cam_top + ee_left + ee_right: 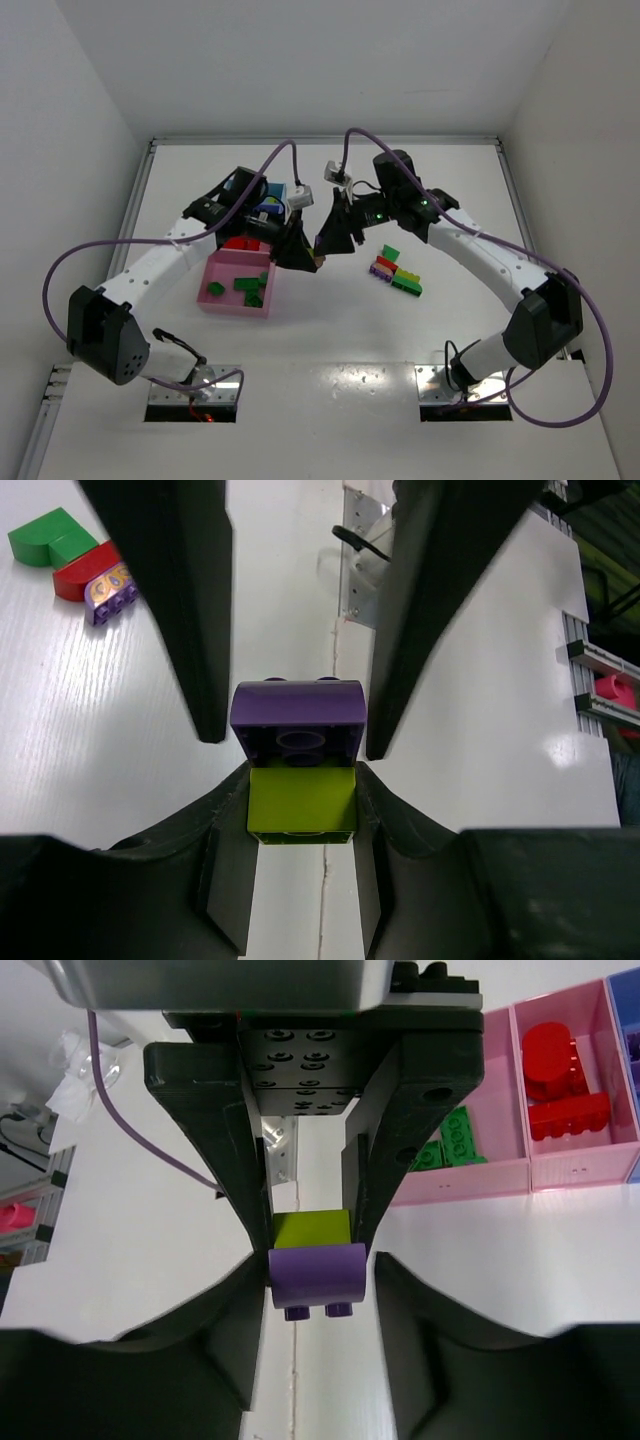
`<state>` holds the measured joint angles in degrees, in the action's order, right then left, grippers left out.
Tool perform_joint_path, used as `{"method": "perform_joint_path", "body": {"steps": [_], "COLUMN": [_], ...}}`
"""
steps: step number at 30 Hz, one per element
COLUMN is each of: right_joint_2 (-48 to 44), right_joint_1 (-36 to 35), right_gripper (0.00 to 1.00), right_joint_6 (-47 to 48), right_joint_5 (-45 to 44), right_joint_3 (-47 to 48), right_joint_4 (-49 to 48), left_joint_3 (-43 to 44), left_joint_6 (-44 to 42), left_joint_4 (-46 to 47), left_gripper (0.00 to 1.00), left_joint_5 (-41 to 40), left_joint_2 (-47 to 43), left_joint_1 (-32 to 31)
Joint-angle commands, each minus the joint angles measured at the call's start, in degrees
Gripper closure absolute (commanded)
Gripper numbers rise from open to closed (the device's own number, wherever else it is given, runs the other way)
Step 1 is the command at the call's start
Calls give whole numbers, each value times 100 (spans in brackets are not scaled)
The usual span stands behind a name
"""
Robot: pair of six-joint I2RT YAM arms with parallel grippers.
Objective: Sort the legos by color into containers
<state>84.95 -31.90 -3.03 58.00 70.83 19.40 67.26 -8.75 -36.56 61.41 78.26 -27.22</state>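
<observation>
A lime lego [301,800] and a purple lego [297,720] are stuck together and held above the table between both arms. My left gripper [301,802] is shut on the lime one. My right gripper [318,1275] has its jaws closing around the purple lego [318,1272], with the lime lego [311,1228] just beyond it. In the top view the left gripper [298,256] and right gripper [327,244] meet tip to tip beside the containers [214,278]. One pink compartment holds green legos [245,288], and the one behind it holds red legos [246,243].
A loose cluster of green, red, purple and lime legos [396,270] lies on the table right of centre. The left wrist view shows a green [45,538], a red [85,572] and a purple [112,592] one of them. Blue compartments [268,205] sit behind the pink ones.
</observation>
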Motion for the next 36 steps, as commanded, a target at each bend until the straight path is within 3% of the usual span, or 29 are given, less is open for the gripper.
{"method": "perform_joint_path", "body": {"steps": [1, 4, 7, 11, 19, 24, 27, 30, 31, 36], "right_joint_2": [13, 13, 13, -40, -207, -321, -382, -382, -382, -444], "right_joint_1": [17, 78, 201, 360, 782, 896, 896, 896, 896, 896], "right_gripper": [58, 72, 81, 86, 87, 87, 87, 87, 87, 87], "right_joint_6": [-49, -49, 13, 197, 899, 1014, 1015, 1015, 1015, 1015], "right_joint_5": [300, 300, 186, 133, 19, -34, -34, -87, -87, -140], "right_joint_3": [-25, -25, -25, 80, 256, 46, -16, -16, -16, -69], "right_joint_4": [-270, -217, -164, 2, 643, 706, 706, 706, 706, 706], "left_joint_3": [103, -20, -169, -328, -715, -820, -882, -996, -996, -505], "left_joint_6": [-30, -30, -30, -30, -30, 216, 540, 1118, 1269, 1639], "left_joint_4": [158, 158, 262, 263, 263, 588, 824, 1367, 1518, 2036], "left_gripper": [73, 70, 70, 70, 65, 65, 71, 75, 75, 75], "left_joint_5": [47, -5, -59, -260, -560, -752, -972, -1884, -2600, -4362], "left_joint_2": [-215, -267, -416, -636, -1023, -1234, -1287, -1287, -1287, -497], "left_joint_1": [-73, -73, -73, -73, -73, 313, 577, 726, 727, 727]}}
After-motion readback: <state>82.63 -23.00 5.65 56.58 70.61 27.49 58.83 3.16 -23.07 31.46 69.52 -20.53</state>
